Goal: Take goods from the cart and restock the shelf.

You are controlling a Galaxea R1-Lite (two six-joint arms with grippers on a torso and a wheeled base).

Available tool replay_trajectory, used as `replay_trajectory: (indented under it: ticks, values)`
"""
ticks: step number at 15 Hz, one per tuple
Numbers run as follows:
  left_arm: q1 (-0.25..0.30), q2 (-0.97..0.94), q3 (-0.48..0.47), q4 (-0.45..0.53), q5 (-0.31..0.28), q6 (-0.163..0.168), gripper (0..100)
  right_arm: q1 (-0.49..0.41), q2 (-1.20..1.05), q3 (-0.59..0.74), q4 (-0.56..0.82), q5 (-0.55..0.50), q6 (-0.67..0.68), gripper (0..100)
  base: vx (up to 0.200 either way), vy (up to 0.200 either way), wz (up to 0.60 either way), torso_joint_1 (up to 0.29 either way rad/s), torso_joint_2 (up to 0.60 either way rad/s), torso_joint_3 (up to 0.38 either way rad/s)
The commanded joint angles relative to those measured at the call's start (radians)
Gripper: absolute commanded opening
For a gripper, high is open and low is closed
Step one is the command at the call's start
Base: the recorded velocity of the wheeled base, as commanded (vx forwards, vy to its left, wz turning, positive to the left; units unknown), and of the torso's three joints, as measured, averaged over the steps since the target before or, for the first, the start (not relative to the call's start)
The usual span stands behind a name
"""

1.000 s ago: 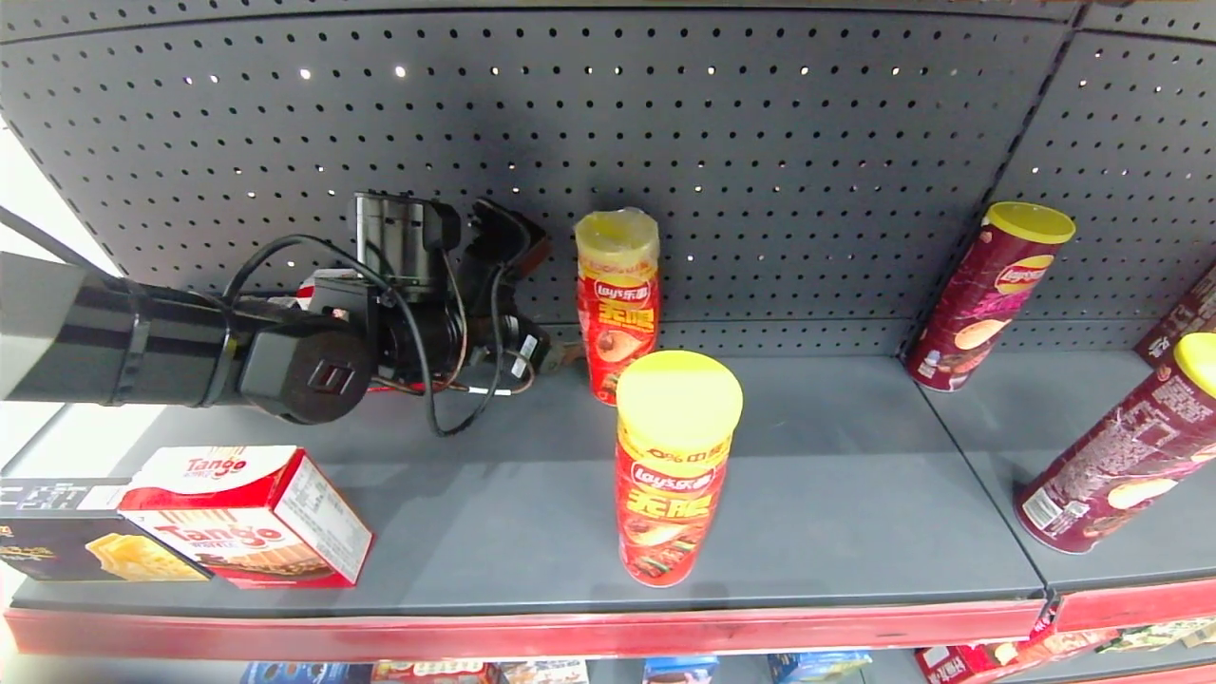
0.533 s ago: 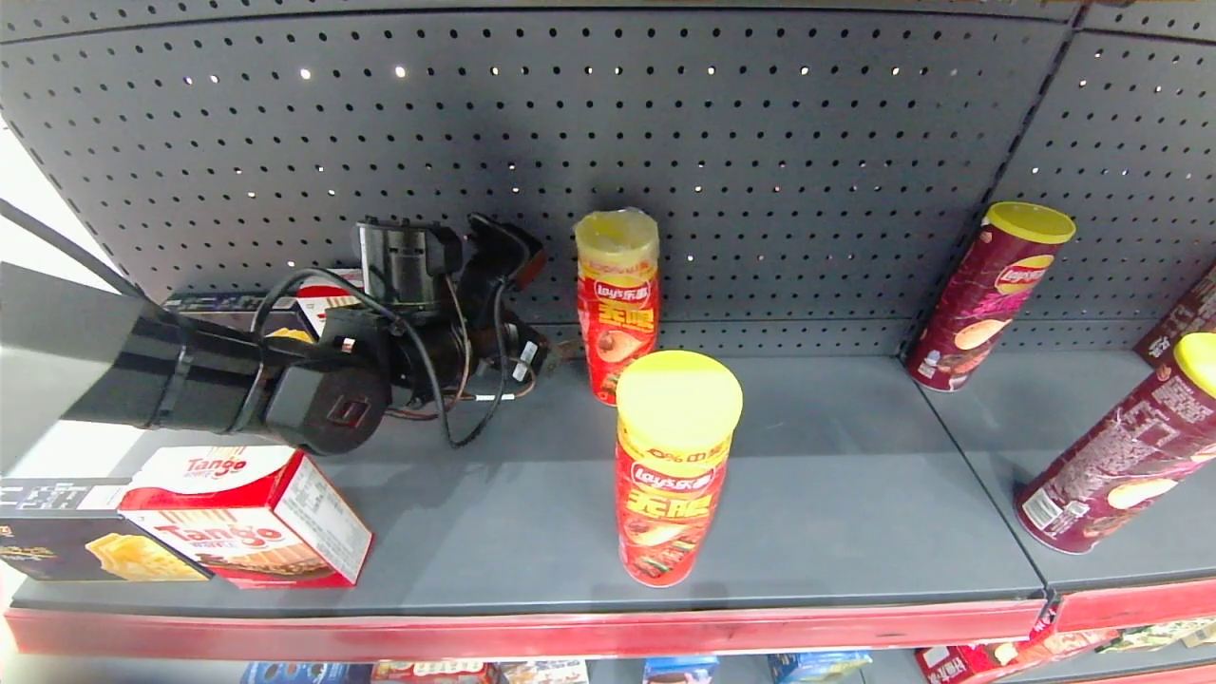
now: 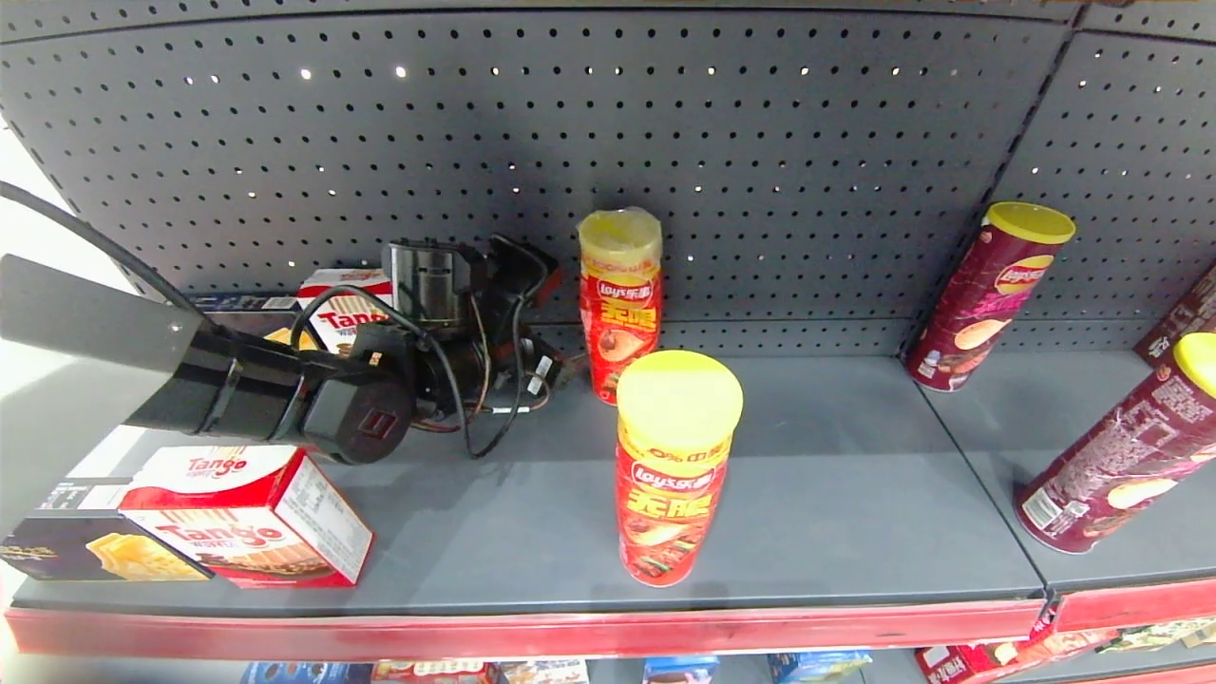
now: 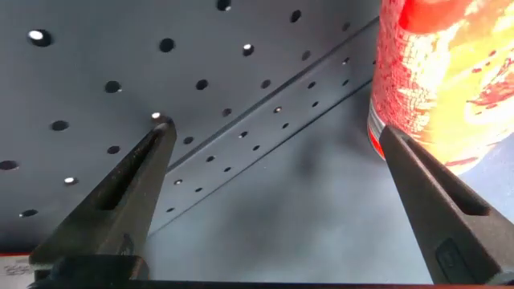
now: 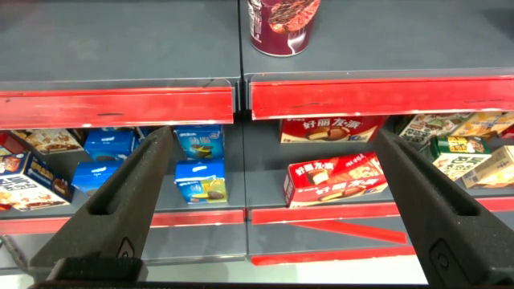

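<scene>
Two red chip cans with yellow lids stand on the grey shelf (image 3: 836, 494): one at the back (image 3: 619, 304) by the pegboard, one nearer the front (image 3: 674, 465). My left gripper (image 3: 560, 366) is at the back of the shelf, just left of the rear can. In the left wrist view it (image 4: 273, 128) is open and holds nothing, and the rear can (image 4: 450, 72) is just outside one finger. My right gripper (image 5: 275, 135) is open and empty, facing the lower shelves.
A red-and-white wafer box (image 3: 247, 518) and a dark box (image 3: 76, 551) lie at the front left, more boxes (image 3: 342, 304) behind the arm. Two maroon cans (image 3: 988, 294) (image 3: 1111, 465) lean on the right. Below the red price rail (image 5: 120, 104) sit blue boxes (image 5: 201, 160).
My left arm has dropped lower and shifted slightly right toward the rear can, uncovering the boxes at the back left. The rear can has shifted slightly right; the other cans have not moved.
</scene>
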Motion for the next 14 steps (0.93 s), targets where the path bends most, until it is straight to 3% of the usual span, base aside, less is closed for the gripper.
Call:
replay_trajectory:
  ticks: [1,7,9,11,14]
  values:
    - [-0.010,0.005,0.000,-0.001,0.000,-0.009,100,0.000,0.001,0.000,0.000,0.000,0.000,100,0.000,0.000,0.00,0.000,0.00,0.000]
    - [-0.024,0.013,0.001,-0.002,0.007,-0.014,100,0.000,0.001,0.000,0.000,0.000,0.000,100,0.000,0.000,0.00,0.000,0.00,0.000]
    - [-0.035,-0.038,0.001,-0.017,0.024,-0.035,100,0.000,0.001,0.000,0.000,0.000,0.000,100,0.000,0.000,0.00,0.000,0.00,0.000]
    - [-0.030,-0.110,0.004,-0.005,0.030,-0.024,100,0.000,0.000,0.000,0.000,0.000,0.000,100,0.000,0.000,0.00,0.000,0.00,0.000]
    - [-0.030,-0.190,0.047,-0.005,0.082,-0.024,100,0.000,0.001,0.000,0.000,0.000,0.000,100,0.000,0.000,0.00,0.000,0.00,0.000]
